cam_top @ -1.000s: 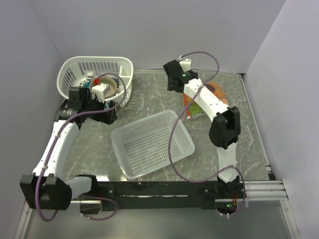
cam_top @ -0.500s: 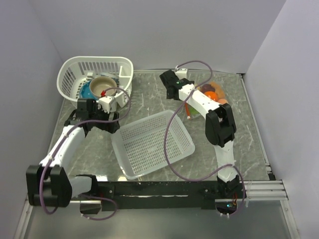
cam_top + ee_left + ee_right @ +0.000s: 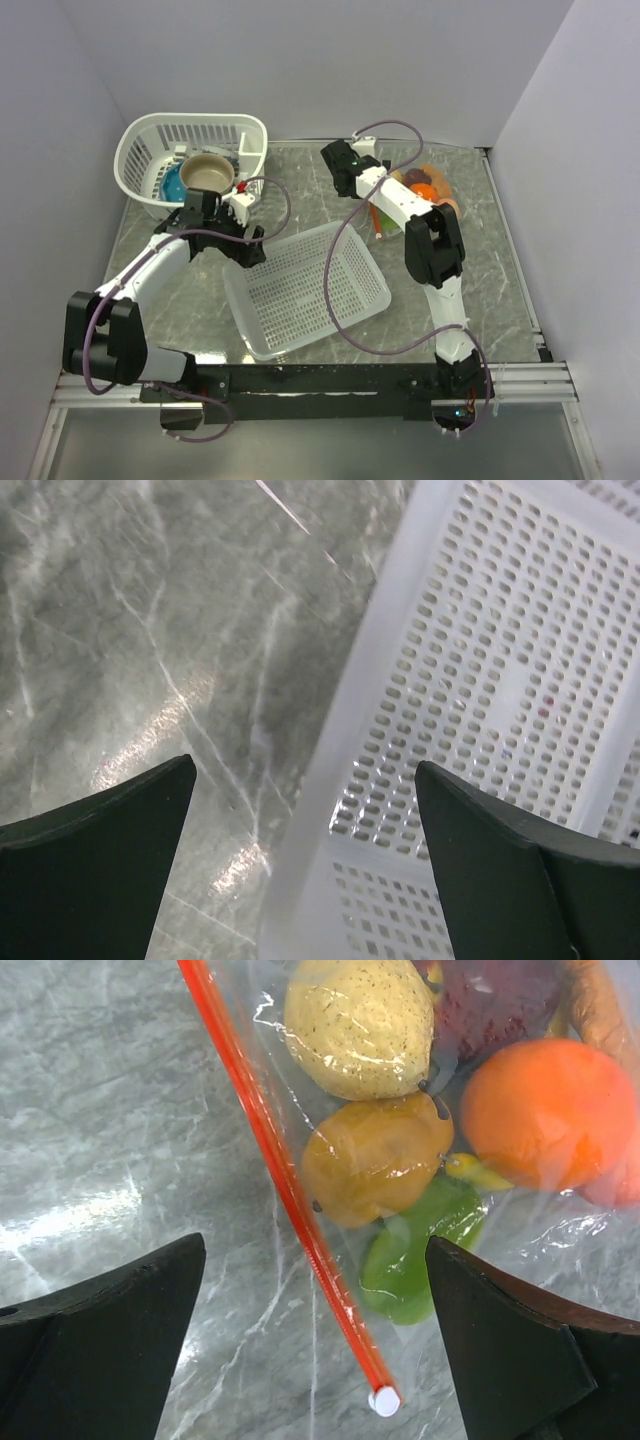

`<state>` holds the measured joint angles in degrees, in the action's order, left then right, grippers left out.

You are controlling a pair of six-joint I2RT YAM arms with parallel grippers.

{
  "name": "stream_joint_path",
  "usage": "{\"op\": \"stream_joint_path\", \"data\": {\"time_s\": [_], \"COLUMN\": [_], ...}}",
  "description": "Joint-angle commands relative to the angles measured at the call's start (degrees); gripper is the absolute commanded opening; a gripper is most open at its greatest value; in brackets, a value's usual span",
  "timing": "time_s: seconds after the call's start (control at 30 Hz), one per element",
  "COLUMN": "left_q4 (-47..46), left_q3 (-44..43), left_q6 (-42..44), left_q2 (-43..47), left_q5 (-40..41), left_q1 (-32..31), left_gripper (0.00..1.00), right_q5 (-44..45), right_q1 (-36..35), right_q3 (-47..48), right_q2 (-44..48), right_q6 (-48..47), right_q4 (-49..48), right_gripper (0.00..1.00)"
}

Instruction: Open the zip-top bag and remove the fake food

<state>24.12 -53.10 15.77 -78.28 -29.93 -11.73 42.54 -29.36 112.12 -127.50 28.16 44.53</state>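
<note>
Bag: clear crinkly plastic zip-top bag lies flat on the grey marbled table at the far right, with its thin orange-red zip strip along the left edge.
Contents: glossy plastic fake food in yellow, orange, green and dark red pieces, all inside the bag.
Right gripper: over the strip's end, its 2 fingers spread wide, holding nothing.
Left gripper: jaws wide apart and empty, above the far left rim of the shallow white mesh tray mid-table.
Far left: tall white slotted basket holding a tan bowl and a blue dish.
</note>
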Motion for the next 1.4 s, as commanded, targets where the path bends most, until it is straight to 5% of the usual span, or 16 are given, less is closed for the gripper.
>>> {"op": "stream_joint_path", "data": {"time_s": [0.0, 0.17, 0.33, 0.57, 0.9, 1.1, 1.2, 1.37], "left_q4": [4.18, 1.64, -8.72, -8.04, -6.0, -3.02, -5.57, 0.73], "left_q3": [0.54, 1.94, 6.08, 6.43, 11.79, 7.76, 5.39, -6.37], "left_q6": [5.58, 5.07, 0.58, -1.27, -9.26, -6.99, -3.13, 5.31], "left_q2": [3.75, 0.85, -1.43, 0.23, 14.36, 9.75, 7.01, 0.16], "left_q5": [-4.61, -0.49, 9.0, 10.07, 18.93, 15.35, 12.72, 5.69], "left_q1": [-0.05, -1.28, -1.81, -1.81, -1.9, -1.98, -1.9, -1.98], "left_gripper": [0.99, 0.98, 0.81, 0.74, 0.71, 0.75, 0.97, 0.99], "right_q5": [1.84, 2.02, 1.84, 6.06, 6.59, 6.41, 6.41, 5.01], "right_q1": [1.24, 1.77, 1.68, 1.33, 0.45, 0.45, 0.54, 0.97], "right_q3": [0.38, 2.23, 3.11, 2.32, -1.9, -4.09, -6.19, -9.46], "right_q2": [-1.96, -5.73, -7.76, -8.03, -5.48, -2.67, 1.02, 10.59], "right_q6": [-0.13, 0.14, -0.3, -1.18, -0.65, 1.19, 2.42, 2.42], "right_q4": [-1.12, -0.33, -0.76, -1.9, -3.67, -3.14, -2.52, -3.31], "right_gripper": [1.0, 1.0, 1.0, 0.95, 0.31, 0.0, 0.0, 0.0]}}
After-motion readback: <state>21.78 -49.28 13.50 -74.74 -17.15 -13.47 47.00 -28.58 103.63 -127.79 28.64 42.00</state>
